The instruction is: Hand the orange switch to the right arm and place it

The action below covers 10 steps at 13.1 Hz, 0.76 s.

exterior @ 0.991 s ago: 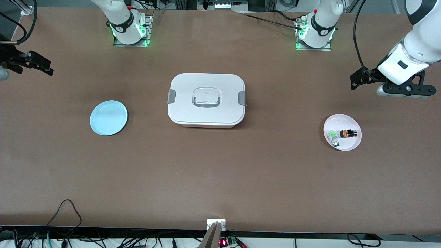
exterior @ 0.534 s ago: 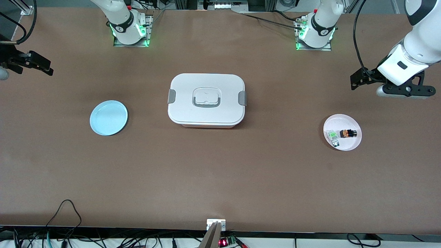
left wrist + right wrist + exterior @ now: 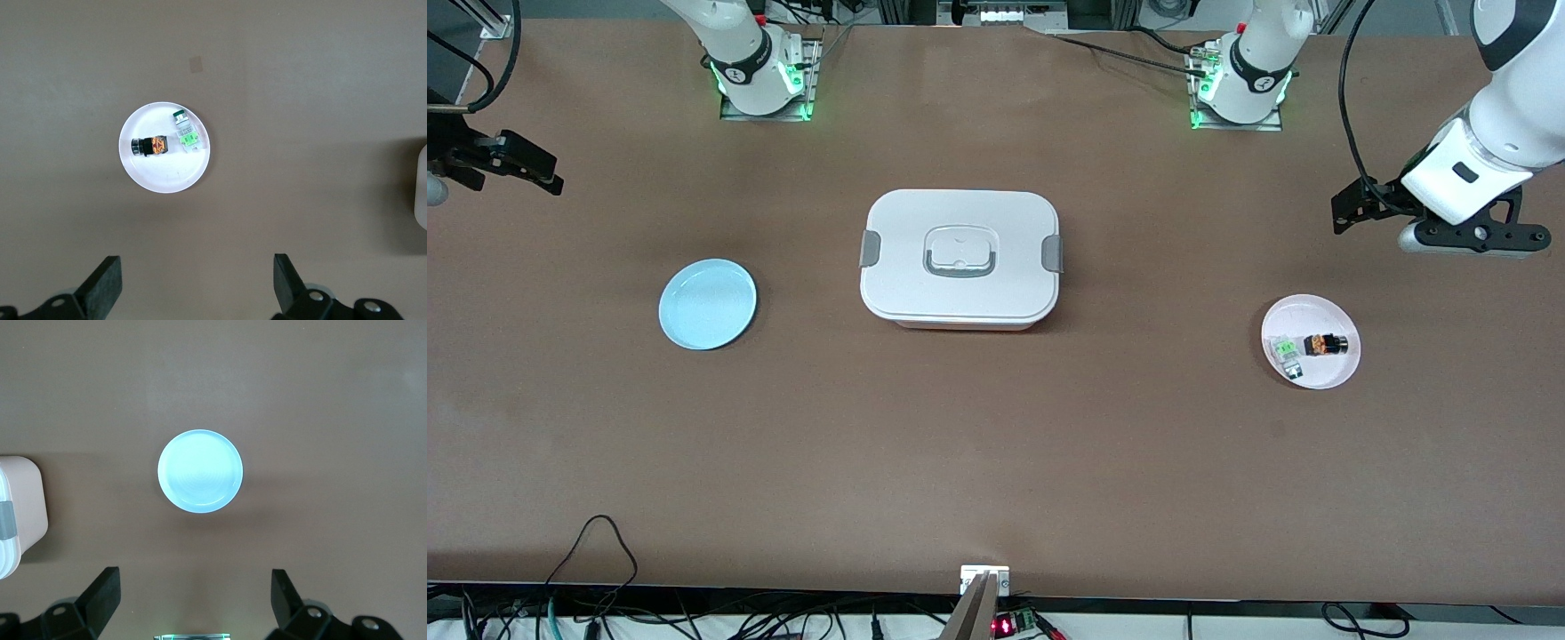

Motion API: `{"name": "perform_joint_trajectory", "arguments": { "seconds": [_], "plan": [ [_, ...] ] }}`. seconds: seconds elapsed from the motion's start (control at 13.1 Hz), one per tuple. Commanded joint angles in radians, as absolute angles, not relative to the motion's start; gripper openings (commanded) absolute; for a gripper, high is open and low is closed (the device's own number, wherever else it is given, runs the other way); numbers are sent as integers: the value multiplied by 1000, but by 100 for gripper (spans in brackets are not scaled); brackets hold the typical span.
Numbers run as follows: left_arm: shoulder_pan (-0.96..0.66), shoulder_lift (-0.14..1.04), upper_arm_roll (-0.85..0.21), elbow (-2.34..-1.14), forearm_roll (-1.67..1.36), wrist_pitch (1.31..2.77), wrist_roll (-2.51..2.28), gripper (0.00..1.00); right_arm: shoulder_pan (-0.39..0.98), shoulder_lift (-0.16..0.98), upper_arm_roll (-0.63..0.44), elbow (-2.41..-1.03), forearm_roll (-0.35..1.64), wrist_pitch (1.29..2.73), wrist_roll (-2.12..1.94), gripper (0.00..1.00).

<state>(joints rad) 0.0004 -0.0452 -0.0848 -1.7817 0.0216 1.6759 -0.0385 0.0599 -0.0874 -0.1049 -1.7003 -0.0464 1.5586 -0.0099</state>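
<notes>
Orange switch [image 3: 1323, 344] lies on the pink plate [image 3: 1334, 373] beside a clear-and-green component [image 3: 1286, 351], near the left arm's end of the table. Left gripper [image 3: 197, 287] hangs over bare tabletop, fingers spread wide and empty. Right gripper [image 3: 193, 603], jaws apart too, waits over its own end near the blue plate [image 3: 707, 304].

White arms [image 3: 1498, 124] with black joint bands, black tools (green-lit bases), looping black cable [image 3: 1352, 107].

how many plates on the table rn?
2. The blue plate lies toward the right arm's end, bare; the white plate toward the left arm's end. The lidded box could hide more.
</notes>
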Motion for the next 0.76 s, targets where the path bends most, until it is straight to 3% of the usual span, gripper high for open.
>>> {"name": "perform_joint_trajectory", "arguments": {
  "seconds": [0.0, 0.46, 0.69],
  "plan": [
    [2, -28, -84, -1752, 23, 1657, -49, 100, 63, -89, -106, -1698, -35, 1565, -6, 100],
    [2, -17, -87, -1749, -4, 1647, -40, 100, 60, -98, -109, -1677, -38, 1536, -18, 100],
    [3, 43, -78, -1662, -54, 1584, -41, 100, 61, -81, -107, -1660, -37, 1500, -12, 100]
  ]
}}
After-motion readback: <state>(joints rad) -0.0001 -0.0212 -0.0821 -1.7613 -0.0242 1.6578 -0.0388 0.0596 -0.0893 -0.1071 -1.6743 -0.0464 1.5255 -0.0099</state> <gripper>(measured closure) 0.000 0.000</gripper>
